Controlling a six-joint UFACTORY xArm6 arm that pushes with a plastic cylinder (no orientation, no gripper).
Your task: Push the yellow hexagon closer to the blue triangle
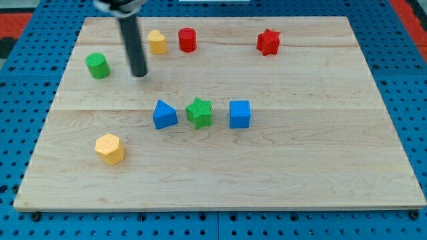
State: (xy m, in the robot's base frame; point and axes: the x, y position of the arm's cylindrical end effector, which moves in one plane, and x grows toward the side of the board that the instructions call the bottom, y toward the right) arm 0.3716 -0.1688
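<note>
Wooden board (320,167) on blue pegboard (20,73), eight blocks on it.

Yellow hexagon (109,148) near-left on the board, alone. Blue triangle (164,115) up and right of it, close but apart, clear wood between the two.

Triangle at the left end of a middle row: green star (199,112) just beside it on the right, blue cube (239,114) right of the star, small gaps throughout.

Far edge: second yellow block (157,42), rounded top, exact shape unclear; red cylinder (187,40) just right of it; red star (268,42) well off to the right. Green cylinder (98,65) far-left.

Rod coming in from the top edge, my tip (139,75) down on the board between the green cylinder and the far yellow block, slightly nearer than both. Touching nothing. Well apart from the hexagon, which sits nearer and a bit left. Triangle nearer and slightly right of the tip.

No hand fitted, plain rod only, so nothing spread, pressed or pinched.
</note>
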